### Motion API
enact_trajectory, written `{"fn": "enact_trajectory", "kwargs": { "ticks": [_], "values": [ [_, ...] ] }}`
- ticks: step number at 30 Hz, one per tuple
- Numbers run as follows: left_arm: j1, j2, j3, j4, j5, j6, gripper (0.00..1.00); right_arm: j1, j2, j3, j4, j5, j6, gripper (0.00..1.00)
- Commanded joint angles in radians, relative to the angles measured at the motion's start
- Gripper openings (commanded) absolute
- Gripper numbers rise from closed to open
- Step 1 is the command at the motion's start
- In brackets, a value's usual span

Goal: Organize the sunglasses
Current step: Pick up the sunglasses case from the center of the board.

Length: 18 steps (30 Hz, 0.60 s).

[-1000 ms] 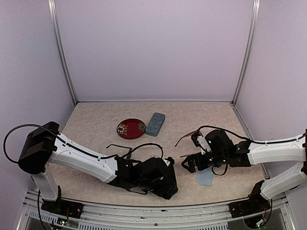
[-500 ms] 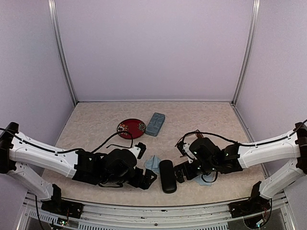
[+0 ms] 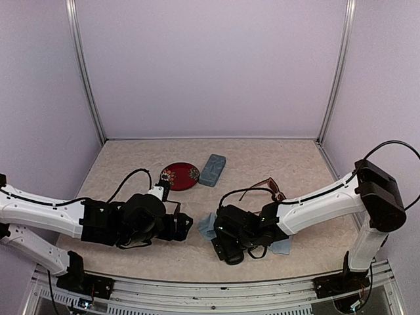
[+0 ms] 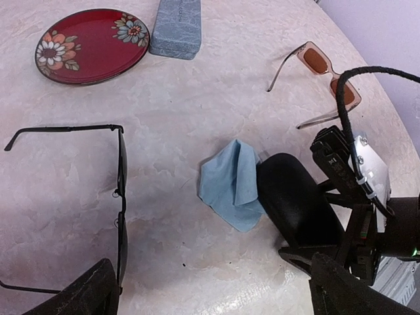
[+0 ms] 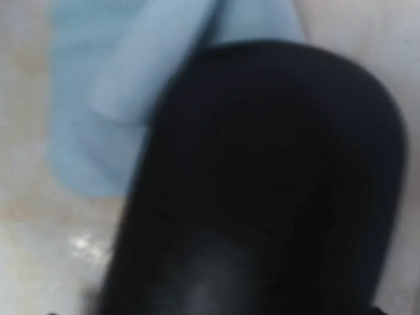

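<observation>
The thin black-framed sunglasses (image 4: 121,197) lie unfolded on the table at the left of the left wrist view, just ahead of my left finger (image 4: 92,295). My left gripper (image 3: 186,226) is open and holds nothing. The reddish-brown sunglasses (image 3: 269,187) (image 4: 328,69) lie unfolded farther back on the right. My right gripper (image 3: 226,249) sits low over the near end of the black oval case (image 4: 295,203), jaws spread wide. In the right wrist view the case (image 5: 262,184) fills the blurred frame and hides the fingers.
A crumpled light-blue cloth (image 4: 233,184) (image 3: 209,225) touches the oval case's left side, and another blue cloth (image 3: 282,246) lies under the right arm. A red flowered plate (image 3: 179,176) and a blue-grey rectangular case (image 3: 212,170) sit toward the back.
My left arm has pulled back to the left, leaving the black oval case on the table. My right arm has swung left until its gripper is over that case.
</observation>
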Motion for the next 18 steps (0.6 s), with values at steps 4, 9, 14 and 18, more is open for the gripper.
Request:
{"fn": "enact_trajectory", "kwargs": {
  "ticks": [4,9,14,18],
  "values": [
    [0.003,0.017,-0.016,0.028,0.001,0.005,0.99,0.021,0.0,0.027,-0.096,0.056,0.047,0.78],
    [-0.004,0.04,-0.016,0.062,0.006,0.017,0.98,0.022,-0.069,-0.003,-0.109,0.086,0.032,0.68],
    [-0.008,0.04,-0.03,0.148,0.023,0.063,0.98,0.015,-0.218,-0.093,-0.001,0.085,-0.041,0.63],
    [-0.004,-0.004,-0.103,0.359,0.121,0.153,0.98,-0.022,-0.384,-0.196,0.154,-0.028,-0.172,0.61]
  ]
}}
